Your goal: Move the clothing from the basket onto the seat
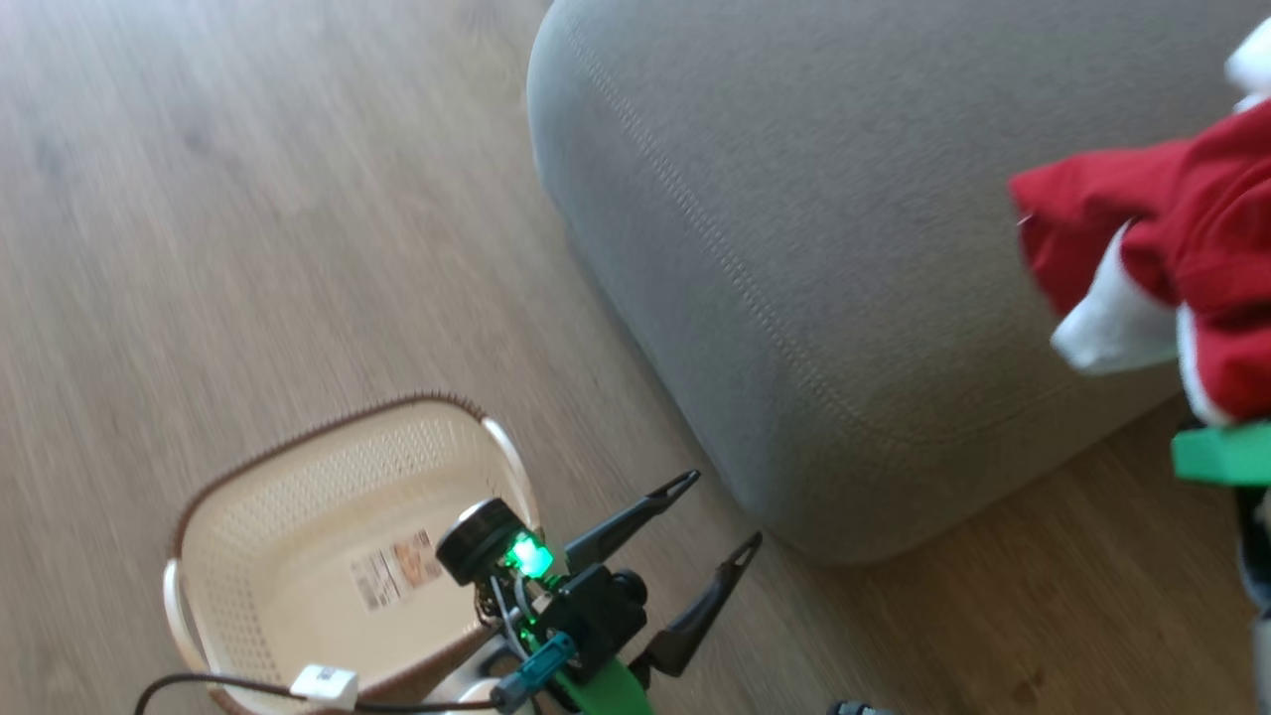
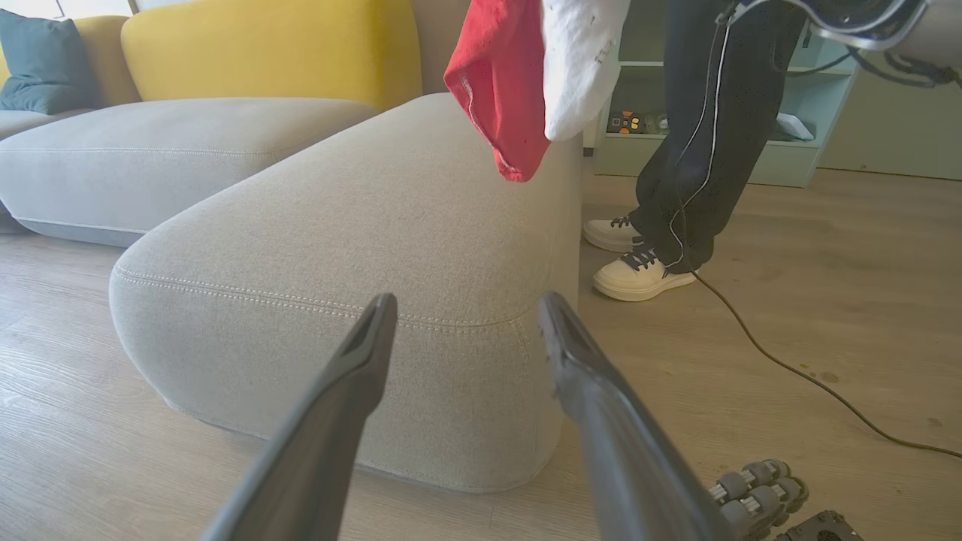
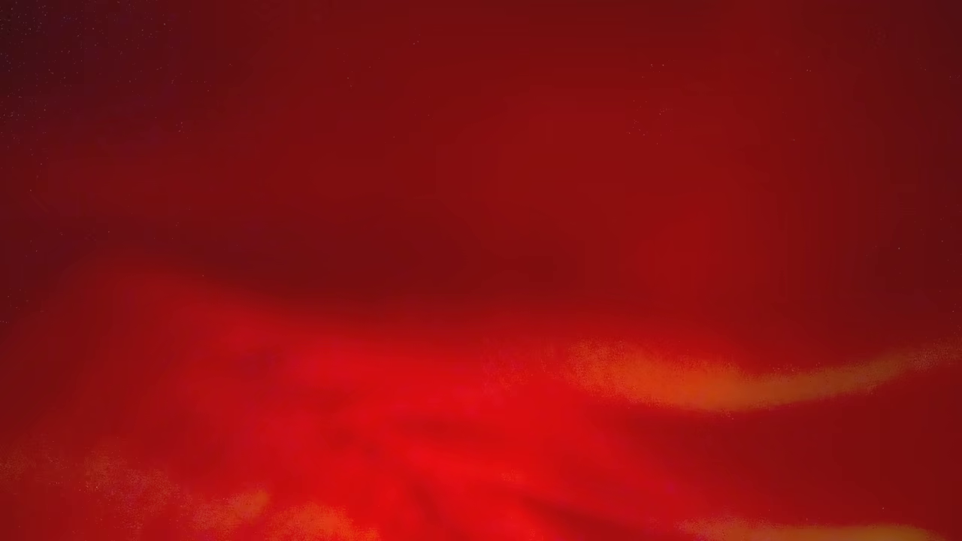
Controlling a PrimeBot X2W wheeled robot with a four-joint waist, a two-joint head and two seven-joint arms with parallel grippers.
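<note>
1. Head view: the basket [image 1: 258,516] stands on the wooden floor [image 1: 248,199] at the lower left. A paper label [image 1: 397,568] lies on its bare bottom. The left gripper [image 1: 717,511] hangs just beside the basket's right rim, its two dark fingers spread wide and grasping nothing. The grey seat [image 1: 794,248] lies ahead. The clothing [image 1: 1182,238] hangs at the right edge, red with white trim, over the seat's right part. It covers the right gripper, and a green part [image 1: 1221,453] of the arm juts out just below the fabric.
2. Left wrist view: the released fingers frame the seat's rounded corner and its pale double stitching. The clothing dangles in the air above the seat's far end, a red fold beside a white panel, not touching the cushion. Behind it stand a person's dark-trousered legs [image 2: 706,135] in white shoes [image 2: 639,279]. A cable [image 2: 789,370] trails over the floor, and a yellow sofa back [image 2: 263,45] rises beyond the seat.
3. Right wrist view: blurred red fabric lies right against the lens. The right gripper is clenched on the clothing and carries it aloft.
</note>
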